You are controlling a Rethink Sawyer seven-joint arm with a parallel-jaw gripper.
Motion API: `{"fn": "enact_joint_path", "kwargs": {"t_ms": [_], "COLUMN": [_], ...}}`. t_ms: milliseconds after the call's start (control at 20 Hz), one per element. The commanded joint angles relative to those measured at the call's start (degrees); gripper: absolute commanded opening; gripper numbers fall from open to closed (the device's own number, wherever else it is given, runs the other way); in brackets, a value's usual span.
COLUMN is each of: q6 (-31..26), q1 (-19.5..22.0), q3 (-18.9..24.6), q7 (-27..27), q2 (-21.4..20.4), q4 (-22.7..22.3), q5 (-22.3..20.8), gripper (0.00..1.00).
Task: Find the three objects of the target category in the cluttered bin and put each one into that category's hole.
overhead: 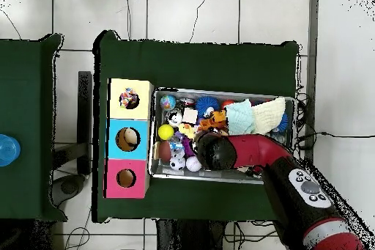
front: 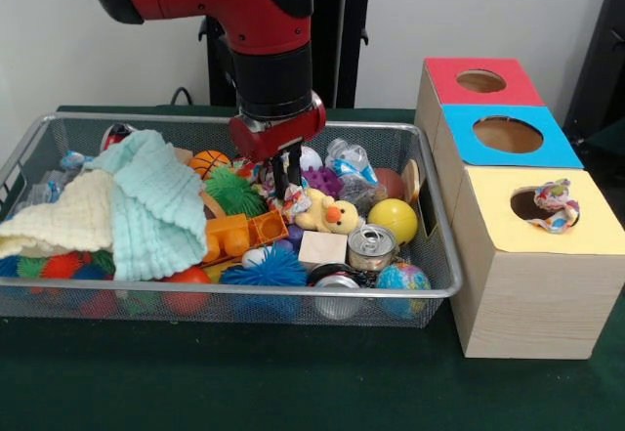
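Observation:
The silver wire-mesh bin (front: 244,292) is full of toys and also shows in the overhead view (overhead: 220,93). My gripper (front: 286,189) is lowered into the middle of the bin and is shut on a spotted fabric piece (front: 298,201) that lies next to a yellow duck. In the overhead view the red arm (overhead: 249,150) hides the gripper. Another spotted fabric piece (front: 555,203) sits half in the round hole (front: 529,206) of the yellow-faced box (front: 547,284). It also shows in the overhead view (overhead: 129,100). No third piece is in view.
A mint-green waffle cloth (front: 156,201) and a cream cloth (front: 68,221) cover the bin's left part. A yellow duck (front: 332,216), a yellow ball (front: 394,219), cans (front: 371,247) and an orange block (front: 239,236) crowd the gripper. The blue-faced box (front: 508,136) and the red-faced box (front: 480,81) stand behind the yellow one.

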State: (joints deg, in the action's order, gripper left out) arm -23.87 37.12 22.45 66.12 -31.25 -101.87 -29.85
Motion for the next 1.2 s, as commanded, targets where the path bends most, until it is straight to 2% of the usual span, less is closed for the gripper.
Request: {"fn": "enact_joint_path", "kwargs": {"t_ms": [50,150,350,550,600,700,800,950,1200], "q6": [-2.0,-3.5,-4.7,-7.3,-8.2,-9.8,-10.3,-9.2,-8.1], "q1": [1.1,1.1,1.2,0.7,0.7,0.9,1.4,2.4,1.4], "q3": [0.8,-0.7,0.0,0.1,0.3,1.6,3.6,6.5,8.6], "q7": [2.0,2.9,1.4,2.2,2.3,2.5,2.5,2.6,5.3], "q2": [2.3,1.5,0.0,-4.2,-6.4,-11.0,-13.9,-15.2,-16.9], "q4": [3.1,3.2,2.9,0.7,-0.4,-2.5,-3.9,-5.4,-6.3], "q5": [-1.2,-0.7,-0.9,0.8,1.7,3.8,5.6,7.8,12.3], "gripper": [0.00,0.00,0.00,0.00,0.00,0.00,0.00,0.00,0.00]}}
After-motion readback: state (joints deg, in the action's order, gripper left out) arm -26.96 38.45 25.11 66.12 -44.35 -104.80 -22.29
